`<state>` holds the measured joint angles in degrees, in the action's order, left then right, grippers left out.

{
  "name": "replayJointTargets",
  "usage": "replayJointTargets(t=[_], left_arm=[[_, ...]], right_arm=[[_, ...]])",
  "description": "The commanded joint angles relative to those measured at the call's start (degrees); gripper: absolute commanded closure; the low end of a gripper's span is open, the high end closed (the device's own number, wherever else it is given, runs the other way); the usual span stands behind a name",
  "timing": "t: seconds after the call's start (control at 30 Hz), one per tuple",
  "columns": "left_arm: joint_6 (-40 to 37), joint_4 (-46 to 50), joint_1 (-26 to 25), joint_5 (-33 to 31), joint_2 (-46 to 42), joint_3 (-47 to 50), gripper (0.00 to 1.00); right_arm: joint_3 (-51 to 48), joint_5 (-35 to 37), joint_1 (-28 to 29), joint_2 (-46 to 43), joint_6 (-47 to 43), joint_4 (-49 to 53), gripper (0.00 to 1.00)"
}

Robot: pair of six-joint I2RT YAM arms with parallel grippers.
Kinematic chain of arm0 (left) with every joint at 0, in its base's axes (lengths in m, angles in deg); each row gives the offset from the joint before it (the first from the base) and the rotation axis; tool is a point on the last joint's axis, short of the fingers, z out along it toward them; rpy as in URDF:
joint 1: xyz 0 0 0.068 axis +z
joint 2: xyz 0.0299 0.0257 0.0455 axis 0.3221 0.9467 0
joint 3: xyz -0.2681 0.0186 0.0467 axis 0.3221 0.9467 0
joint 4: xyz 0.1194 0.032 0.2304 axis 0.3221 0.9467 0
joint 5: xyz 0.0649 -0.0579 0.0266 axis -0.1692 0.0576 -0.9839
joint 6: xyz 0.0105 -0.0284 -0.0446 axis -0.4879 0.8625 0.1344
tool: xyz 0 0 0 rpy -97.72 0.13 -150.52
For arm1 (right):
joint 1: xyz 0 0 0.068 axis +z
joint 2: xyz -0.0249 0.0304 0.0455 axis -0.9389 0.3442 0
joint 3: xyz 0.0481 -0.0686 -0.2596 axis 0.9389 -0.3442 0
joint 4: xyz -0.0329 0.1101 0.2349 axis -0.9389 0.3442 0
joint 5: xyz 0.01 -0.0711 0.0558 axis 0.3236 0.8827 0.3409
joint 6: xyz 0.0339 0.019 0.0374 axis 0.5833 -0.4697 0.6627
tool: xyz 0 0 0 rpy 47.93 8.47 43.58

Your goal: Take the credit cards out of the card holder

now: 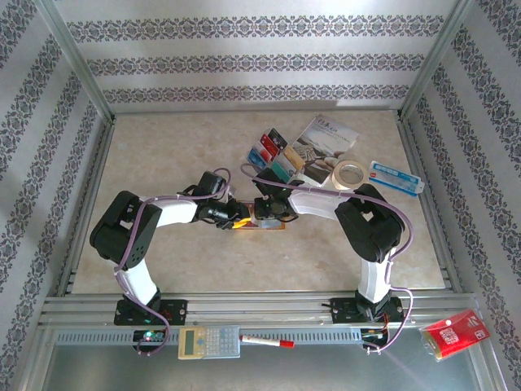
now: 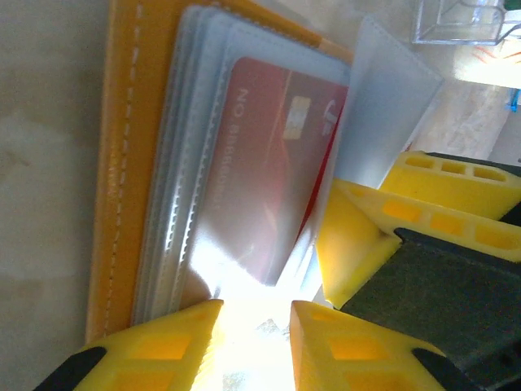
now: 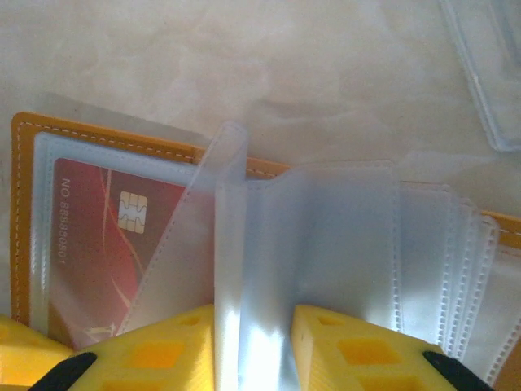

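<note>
Both arms meet mid-table [image 1: 163,155] over the holder [image 2: 122,163], which lies open and flat with its clear sleeves fanned out. A red card [image 2: 269,171] sits in one sleeve. The right gripper [image 3: 254,346] has its jaws a bit apart around a raised sleeve [image 3: 232,204], and I can't tell if it's actually pinching. The left gripper [image 2: 256,326] is at the sleeves' edge, jaws apart, and glare hides any grip. A few loose cards [image 1: 273,153] lie farther back beside a brochure [image 1: 324,140].
</note>
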<state>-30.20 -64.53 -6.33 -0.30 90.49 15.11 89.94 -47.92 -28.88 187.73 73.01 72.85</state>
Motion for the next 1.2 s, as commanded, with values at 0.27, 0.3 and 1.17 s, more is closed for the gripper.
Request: replayJointTargets(t=[0.27,0.3,1.17], left_arm=[[-1.6,2.0,-1.7,-0.7,2.1,-4.0,0.71],[-1.8,2.6,-1.8,-0.9,2.1,-4.3,0.71],[-4.4,3.2,-8.5,0.9,8.7,-16.6,0.58]], right_arm=[[-7.5,-10.6,-3.6,-7.9,5.3,-10.3,0.66],[-8.3,-11.3,-4.1,-8.7,5.8,-11.5,0.66],[-20.4,-1.1,-10.3,-25.9,9.4,-16.4,0.63]])
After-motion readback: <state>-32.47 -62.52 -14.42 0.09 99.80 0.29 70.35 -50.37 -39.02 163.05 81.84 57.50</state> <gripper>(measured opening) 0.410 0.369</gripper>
